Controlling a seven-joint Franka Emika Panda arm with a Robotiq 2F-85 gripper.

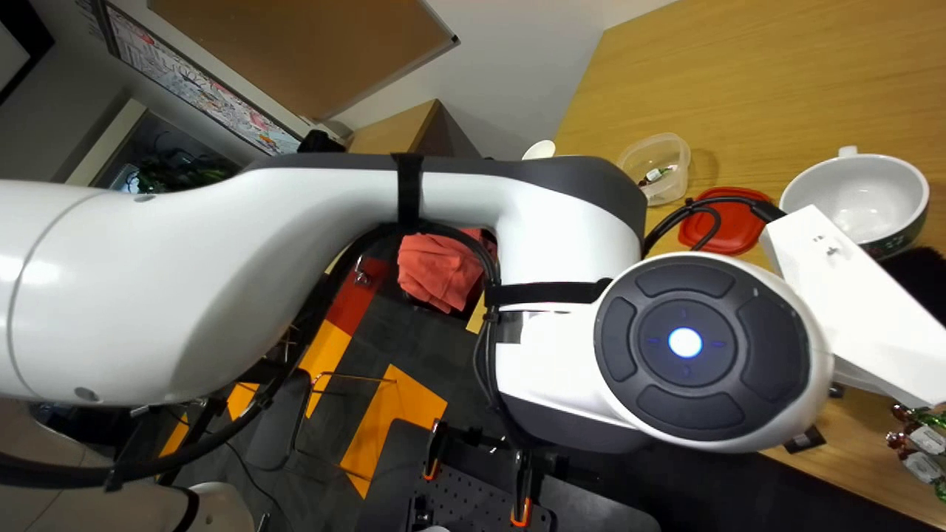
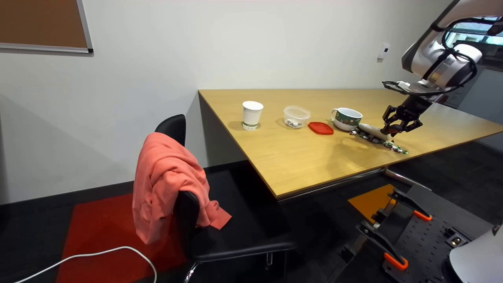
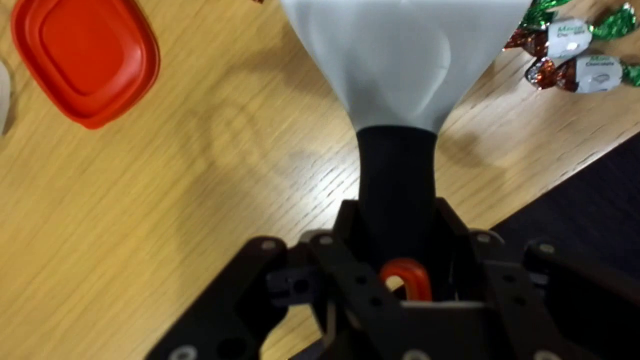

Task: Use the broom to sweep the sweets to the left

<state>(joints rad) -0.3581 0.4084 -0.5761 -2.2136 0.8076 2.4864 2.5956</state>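
Gripper (image 3: 396, 220) is clamped on the broom (image 3: 400, 55), bottom middle of the wrist view, with the fingers (image 3: 346, 225) pressed in on either side of its black handle (image 3: 397, 170). You can see the orange-red loop (image 3: 417, 280) at the handle's end down between them, and the whitish head fans out until the top edge cuts it off.

Sweets (image 3: 597, 74) are in the upper right of the wrist view, a couple of them in white, green and brown wrappers, lying on the table (image 3: 125, 210) near the head. In an exterior view there's a whole straggly line of sweets (image 2: 397, 148) right of centre, running along the lower side of the head. Can't tell if any are touching it.

Other stuff: a red lid (image 3: 85, 47), upper left of the wrist view. In an exterior view there's a green-and-white mug (image 2: 348, 118) just beside the head, then further left a clear tub (image 2: 297, 114) with something small and whitish inside, then a paper cup (image 2: 252, 114). Pinkish garment (image 2: 169, 177) draped over a black chair (image 2: 247, 239), lower left. In an exterior view the white arm (image 1: 148, 295) stretches in from the left edge across the middle.
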